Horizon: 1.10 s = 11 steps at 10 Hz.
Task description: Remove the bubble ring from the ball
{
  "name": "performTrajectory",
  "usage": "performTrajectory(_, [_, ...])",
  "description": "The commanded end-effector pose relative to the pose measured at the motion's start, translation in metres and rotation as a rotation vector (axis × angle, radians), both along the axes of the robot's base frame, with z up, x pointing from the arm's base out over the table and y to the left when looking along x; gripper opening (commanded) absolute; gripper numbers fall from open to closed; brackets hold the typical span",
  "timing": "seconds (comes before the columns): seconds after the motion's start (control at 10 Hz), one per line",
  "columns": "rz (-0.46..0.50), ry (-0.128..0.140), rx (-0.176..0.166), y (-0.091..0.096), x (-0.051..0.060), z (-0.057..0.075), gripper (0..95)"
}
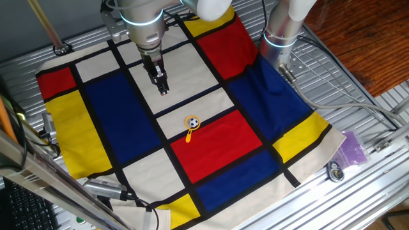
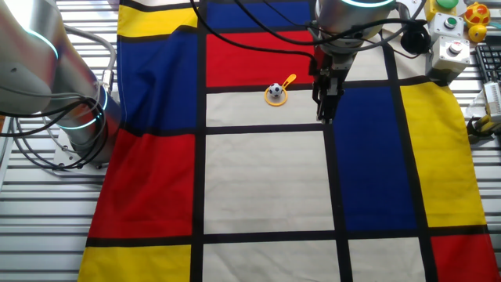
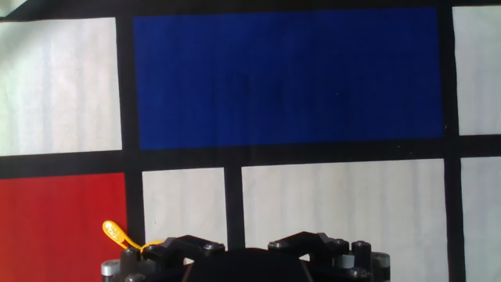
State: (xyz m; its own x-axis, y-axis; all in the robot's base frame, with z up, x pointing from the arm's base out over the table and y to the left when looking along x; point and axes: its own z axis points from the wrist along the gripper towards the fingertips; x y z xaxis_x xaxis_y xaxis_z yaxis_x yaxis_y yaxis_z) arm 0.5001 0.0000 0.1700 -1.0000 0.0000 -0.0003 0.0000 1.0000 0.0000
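Note:
The tiny black-and-white ball (image 1: 193, 121) sits inside the loop of the yellow-orange bubble ring (image 1: 189, 135), on the cloth where a white panel meets a red one. Both also show in the other fixed view, ball (image 2: 275, 92) and ring (image 2: 289, 81). My gripper (image 1: 163, 90) hangs over the white panel a short way from them, also in the other fixed view (image 2: 325, 114). Its fingers stand apart and hold nothing. In the hand view only the ring's handle tip (image 3: 114, 232) shows at the lower left; the ball is hidden behind the gripper body.
A red, blue, yellow and white checked cloth (image 1: 115, 121) covers the table. A second robot base (image 1: 281, 32) stands at the cloth's far edge. A button box (image 2: 452, 47) and small toys (image 2: 476, 16) lie off the cloth. A purple bag (image 1: 353, 148) lies at one corner.

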Motion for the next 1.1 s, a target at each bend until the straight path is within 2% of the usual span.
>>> performTrajectory(0.1, [0.187,0.019,0.004,0.0,-0.0002,0.0001,0.0])
performTrajectory(0.2, [0.172,0.032,-0.007,0.0001,-0.0002,0.0006,0.0])
performTrajectory(0.7, [0.156,0.031,-0.006,0.0002,-0.0004,0.0013,0.0])
performTrajectory(1.1, [0.209,0.029,0.005,0.0003,-0.0004,0.0013,0.0])
